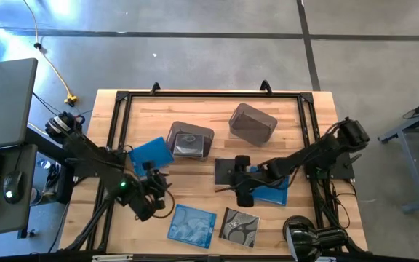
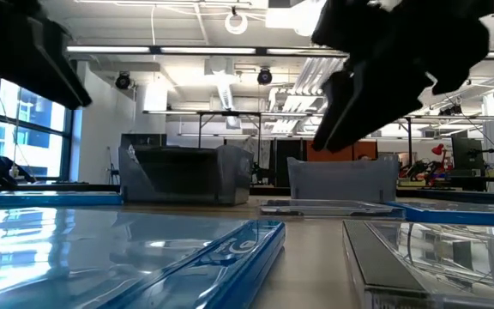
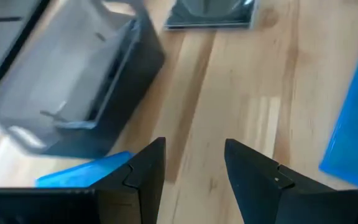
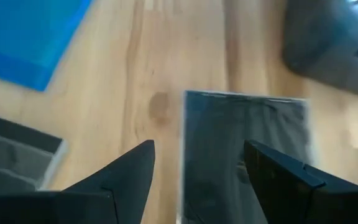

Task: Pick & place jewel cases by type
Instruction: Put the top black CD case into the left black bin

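My right gripper (image 1: 240, 185) (image 4: 197, 146) is open and hovers over a plain dark jewel case (image 1: 228, 169) (image 4: 247, 155) that lies flat on the table's middle. A blue case (image 1: 276, 191) lies under the right arm. My left gripper (image 1: 158, 191) (image 3: 194, 146) is open over bare wood, near a blue case (image 1: 151, 153) (image 3: 86, 171). A cloud-patterned blue case (image 1: 192, 224) and a silvery-patterned case (image 1: 240, 227) lie flat near the table's near edge. Another dark case seems to lie inside the left bin (image 1: 190, 140).
Two translucent grey bins stand on the far half of the table, the left bin (image 3: 73, 81) and the right bin (image 1: 253, 122). A black frame (image 1: 118, 116) runs round the tabletop. Bare wood shows between the bins and the near cases. A desk with keyboard and mouse stands left.
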You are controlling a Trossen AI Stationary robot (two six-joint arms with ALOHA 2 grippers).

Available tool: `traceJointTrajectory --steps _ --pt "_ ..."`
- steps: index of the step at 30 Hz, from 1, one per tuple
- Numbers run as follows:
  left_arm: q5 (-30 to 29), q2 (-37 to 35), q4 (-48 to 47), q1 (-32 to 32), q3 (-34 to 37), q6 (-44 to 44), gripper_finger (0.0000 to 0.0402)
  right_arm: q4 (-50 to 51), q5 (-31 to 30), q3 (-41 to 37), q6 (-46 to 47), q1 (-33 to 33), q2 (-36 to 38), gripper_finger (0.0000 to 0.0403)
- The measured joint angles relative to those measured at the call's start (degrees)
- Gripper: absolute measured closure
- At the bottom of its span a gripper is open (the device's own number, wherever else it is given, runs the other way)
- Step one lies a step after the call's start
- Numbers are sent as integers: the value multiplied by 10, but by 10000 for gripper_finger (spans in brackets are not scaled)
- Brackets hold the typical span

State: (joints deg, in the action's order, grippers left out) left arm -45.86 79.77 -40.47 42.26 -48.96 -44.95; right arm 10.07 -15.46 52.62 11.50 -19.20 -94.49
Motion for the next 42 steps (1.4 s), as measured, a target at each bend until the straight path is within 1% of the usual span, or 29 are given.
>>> traceJointTrajectory --steps 3,7,10,12,14,16,19,21,24,28,30,33,35,38,42 --pt "25 0 101 -28 18 67 241 -10 25 0 5 13 -21 159" --pt "94 0 221 -65 38 163 241 -11 20 0 2 24 -30 159" --pt "136 0 291 -88 51 210 241 -9 8 0 -1 28 -30 159" --pt "150 0 318 -102 57 226 241 0 -9 0 -14 29 -30 159" --pt "169 0 323 -117 57 226 241 19 -15 0 -18 33 -30 159" --pt "200 1 322 -134 57 221 241 42 -15 0 -12 43 -30 159" --pt "245 16 330 -156 57 213 241 74 -17 0 -10 62 -30 159" --pt "258 28 342 -165 57 216 241 80 -22 0 -10 78 -30 159" --pt "259 50 359 -177 57 226 241 83 -16 0 -17 101 -27 159" --pt "265 75 423 -191 57 237 241 104 24 0 -35 135 -12 159" --pt "273 90 444 -194 57 273 241 123 55 0 -32 155 -7 159" --pt "268 112 462 -197 58 351 241 134 105 0 -25 183 0 159" --pt "265 124 484 -199 56 398 241 137 128 0 -25 195 1 159" --pt "249 134 489 -199 57 434 241 159 153 0 -25 205 2 159" --pt "204 135 499 -200 57 462 241 196 151 0 -27 207 4 159"
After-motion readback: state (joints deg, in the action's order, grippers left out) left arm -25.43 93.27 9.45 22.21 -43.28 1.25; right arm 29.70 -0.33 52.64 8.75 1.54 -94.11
